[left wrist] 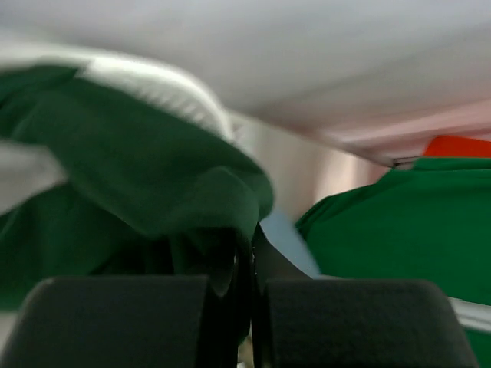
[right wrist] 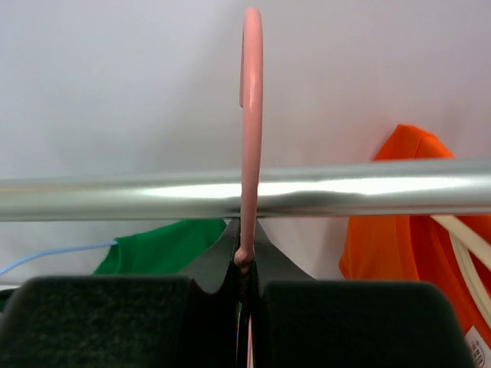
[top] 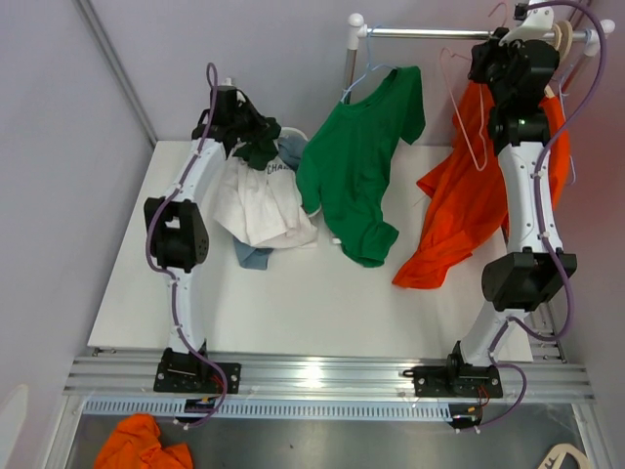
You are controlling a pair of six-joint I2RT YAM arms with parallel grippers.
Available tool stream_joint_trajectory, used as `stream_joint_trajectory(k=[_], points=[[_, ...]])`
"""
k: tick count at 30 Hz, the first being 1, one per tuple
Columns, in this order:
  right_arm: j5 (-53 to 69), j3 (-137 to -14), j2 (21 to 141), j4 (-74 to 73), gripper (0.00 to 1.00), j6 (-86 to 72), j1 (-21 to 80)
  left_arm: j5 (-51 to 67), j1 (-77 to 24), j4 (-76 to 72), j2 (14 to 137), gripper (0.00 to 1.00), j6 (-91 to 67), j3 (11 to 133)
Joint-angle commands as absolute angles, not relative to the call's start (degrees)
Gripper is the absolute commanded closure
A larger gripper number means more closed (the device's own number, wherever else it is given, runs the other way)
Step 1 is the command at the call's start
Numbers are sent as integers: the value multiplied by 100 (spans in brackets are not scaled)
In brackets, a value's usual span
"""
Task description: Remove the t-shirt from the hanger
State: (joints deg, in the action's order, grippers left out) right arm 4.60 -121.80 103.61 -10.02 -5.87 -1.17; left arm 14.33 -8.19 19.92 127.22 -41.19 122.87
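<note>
An orange t-shirt [top: 459, 210] hangs at the right end of the rail [top: 430, 32], its lower part resting on the table. A pink hanger [top: 467, 107] lies against it. My right gripper [top: 493, 51] is up at the rail, shut on the pink hanger's hook [right wrist: 251, 115], which is off the rail [right wrist: 368, 188]; in the right wrist view the gripper [right wrist: 244, 264] sits just below the rail. A green t-shirt [top: 356, 166] hangs on a blue hanger [top: 366, 78]. My left gripper [top: 252, 132] [left wrist: 244, 253] is shut on a dark green garment [left wrist: 153, 176] at the clothes pile.
A pile of clothes with a white shirt [top: 259, 205] and a light blue piece [top: 254, 256] lies at the table's back left. More hangers [top: 562, 37] hang at the rail's right end. An orange cloth [top: 146, 445] lies below the table's front rail.
</note>
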Motion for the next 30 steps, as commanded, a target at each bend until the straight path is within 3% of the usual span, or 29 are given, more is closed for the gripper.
stream_joint_trajectory(k=[1, 5, 6, 8, 10, 12, 14, 15, 18, 19, 21, 26, 30], points=[[334, -12384, 10486, -1011, 100, -492, -105, 1204, -817, 2382, 12552, 99, -4280, 12112], [290, -12094, 10354, -949, 98, -589, -105, 1117, -844, 2338, 12314, 99, -4201, 11672], [281, -12050, 10336, -949, 98, -589, -97, 1081, -861, 2364, 12287, 91, -4184, 11602], [264, -11962, 10310, -967, 98, -606, -105, 1020, -870, 2426, 12165, 88, -4210, 11479], [264, -11927, 10292, -993, 98, -607, -97, 1098, -870, 2303, 12077, 77, -4184, 11234], [255, -11900, 10266, -1019, 97, -606, -97, 1134, -870, 2285, 11989, 60, -4131, 11198], [264, -11900, 10231, -1046, 94, -606, -97, 1169, -870, 2276, 11918, 40, -4061, 11197], [264, -11909, 10222, -1046, 93, -624, -105, 1169, -870, 2337, 11840, 25, -4017, 11223], [255, -11927, 10152, -1090, 80, -607, -97, 1064, -879, 2443, 11568, 9, -3877, 11224], [246, -11935, 10125, -1116, 69, -606, -105, 985, -905, 2443, 11479, 8, -3824, 11224], [246, -11962, 10055, -1169, 61, -598, -97, 906, -958, 2505, 11199, 5, -3631, 11224], [255, -11936, 9844, -1353, 48, -633, -88, 661, -1160, 2645, 10574, 1, -3253, 11250], [229, -11936, 9668, -1485, 47, -659, -44, 492, -1362, 2760, 10134, 0, -2971, 11232]])
